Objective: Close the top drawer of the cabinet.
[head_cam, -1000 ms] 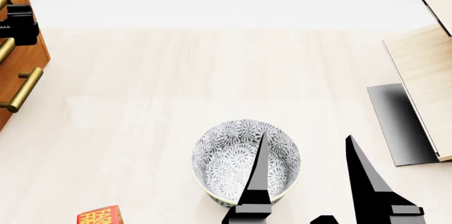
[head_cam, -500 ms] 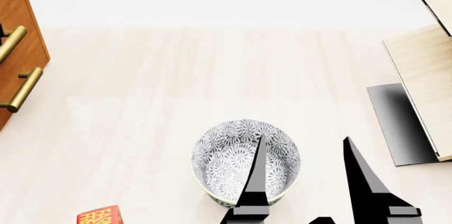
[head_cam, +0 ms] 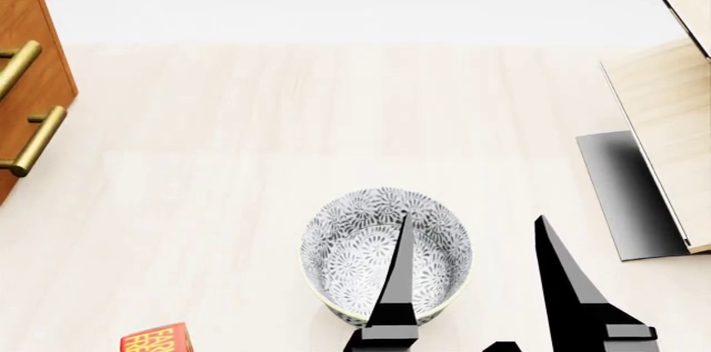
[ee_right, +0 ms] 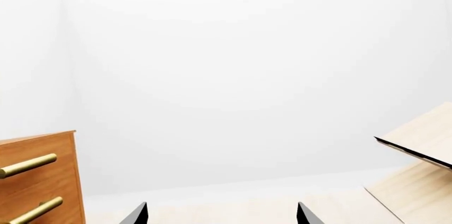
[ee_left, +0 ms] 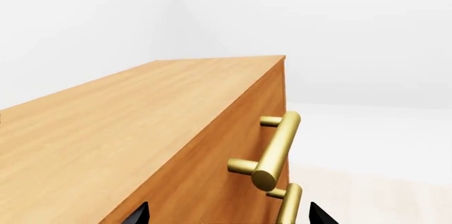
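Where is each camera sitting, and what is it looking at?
Head view: high up, looking down at the patterned grey-white bowl; the right pincer shows, open.
Left wrist view: on the left arm, facing the orange-brown wooden cabinet; left pincer tips show.
Right wrist view: on the right arm, facing a white wall; pincer tips show.
All three share the cabinet's brass bar handles.

Patterned bowl (head_cam: 385, 254), red box (head_cam: 156, 339), pale slanted boards (head_cam: 664, 111).

You have before you: cabinet (ee_left: 134, 134), orange-brown wood grain; its handles (ee_left: 277, 151), brass; bowl (head_cam: 345, 245), white with grey floral print; floor (head_cam: 333, 111), pale wood planks; slanted boards (head_cam: 667, 111), light wood; small box (head_cam: 158, 340), red, yellow lettering.
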`<state>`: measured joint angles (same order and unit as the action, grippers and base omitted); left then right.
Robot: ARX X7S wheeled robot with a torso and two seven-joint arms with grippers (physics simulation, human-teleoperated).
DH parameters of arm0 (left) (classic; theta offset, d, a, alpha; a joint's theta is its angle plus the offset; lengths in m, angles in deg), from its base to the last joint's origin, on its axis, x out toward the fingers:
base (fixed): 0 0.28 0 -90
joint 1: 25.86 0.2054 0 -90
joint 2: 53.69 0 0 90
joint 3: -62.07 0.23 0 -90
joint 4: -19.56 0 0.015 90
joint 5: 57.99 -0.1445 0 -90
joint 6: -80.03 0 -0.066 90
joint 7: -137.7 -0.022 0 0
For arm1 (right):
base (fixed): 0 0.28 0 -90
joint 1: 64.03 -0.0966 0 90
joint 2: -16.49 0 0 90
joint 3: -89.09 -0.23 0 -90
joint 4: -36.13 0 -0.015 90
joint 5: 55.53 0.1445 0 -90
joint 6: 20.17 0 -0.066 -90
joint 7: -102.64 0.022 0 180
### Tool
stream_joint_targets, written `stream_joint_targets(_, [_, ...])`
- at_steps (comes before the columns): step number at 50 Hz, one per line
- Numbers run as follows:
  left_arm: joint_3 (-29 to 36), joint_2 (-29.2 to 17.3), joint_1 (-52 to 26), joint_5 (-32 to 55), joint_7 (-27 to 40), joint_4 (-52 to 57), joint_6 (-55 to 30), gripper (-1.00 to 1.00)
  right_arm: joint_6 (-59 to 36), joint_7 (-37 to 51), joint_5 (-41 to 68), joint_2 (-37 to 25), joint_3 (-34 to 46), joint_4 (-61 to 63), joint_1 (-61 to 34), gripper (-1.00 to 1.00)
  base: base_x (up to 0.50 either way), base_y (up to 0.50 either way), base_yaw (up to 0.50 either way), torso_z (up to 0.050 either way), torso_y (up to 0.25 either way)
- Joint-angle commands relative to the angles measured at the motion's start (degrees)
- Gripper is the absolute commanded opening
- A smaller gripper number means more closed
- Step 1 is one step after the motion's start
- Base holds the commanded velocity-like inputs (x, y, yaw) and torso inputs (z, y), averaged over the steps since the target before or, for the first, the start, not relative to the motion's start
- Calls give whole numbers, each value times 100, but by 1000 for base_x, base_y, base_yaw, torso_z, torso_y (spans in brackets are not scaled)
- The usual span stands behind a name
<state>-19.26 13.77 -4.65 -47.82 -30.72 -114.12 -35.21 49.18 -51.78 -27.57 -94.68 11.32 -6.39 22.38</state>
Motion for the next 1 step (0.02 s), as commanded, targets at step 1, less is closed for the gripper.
stream_joint_targets(1, [-172,-193,116,-486,249,20,-136,100,17,25,7,-27,35,-5,-12,100,0,0,0,0,0])
